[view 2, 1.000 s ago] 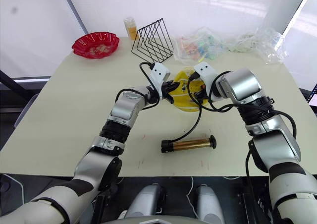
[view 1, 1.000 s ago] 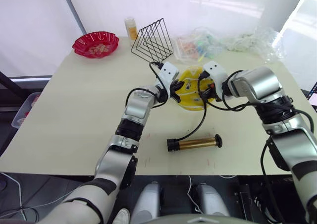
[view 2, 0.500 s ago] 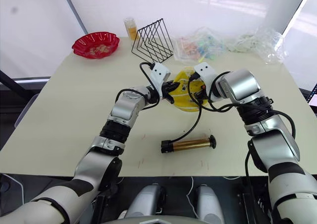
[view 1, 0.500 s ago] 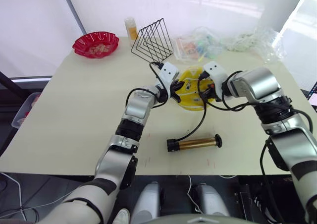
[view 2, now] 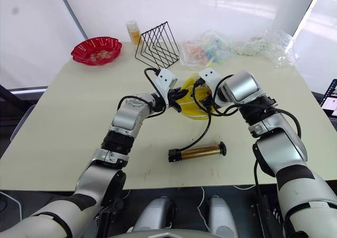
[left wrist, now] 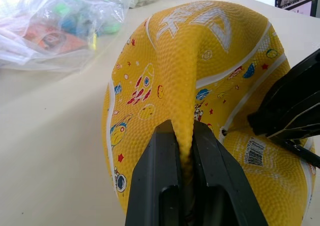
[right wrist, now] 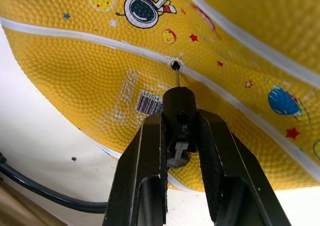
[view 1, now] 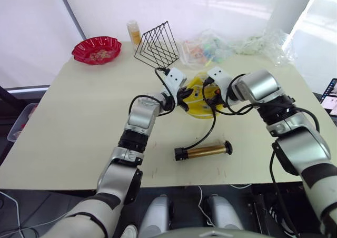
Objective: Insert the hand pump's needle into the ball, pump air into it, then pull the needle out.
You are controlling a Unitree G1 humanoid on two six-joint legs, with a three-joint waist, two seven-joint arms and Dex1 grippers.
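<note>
Stage shown: needle insertion, just begun; pumping and withdrawal remain, as judged from the layout. The table [view 1: 73, 122] carries every item. The ball [view 1: 199, 95], a yellow rubber skin with white seam lines and small coloured prints, lies deflated and squashed flat slightly past table centre toward 12 o'clock, directly between the two grippers. The hand pump [view 1: 202, 152], gold-brass barrel with black end caps, lies on its side at about 6 o'clock from the ball and well apart from it, untouched; its thin black hose [view 1: 208, 132] curves from the barrel's left end up to the right gripper. The left gripper [left wrist: 183, 158], at the ball's 9 o'clock side, is closed tightly on a pinched ridge of the ball's skin, holding that fold upright. The right gripper [right wrist: 177, 136], at the ball's 3 o'clock side, is closed on the small black fitting [right wrist: 176, 102] at the hose end. The needle [right wrist: 176, 77], a thin metal pin, projects from the fitting with its tip at or just inside the valve hole [right wrist: 175, 64], which sits on a white seam beside a barcode label [right wrist: 145, 100]; most of the pin is exposed, so full insertion is judged incomplete.
</note>
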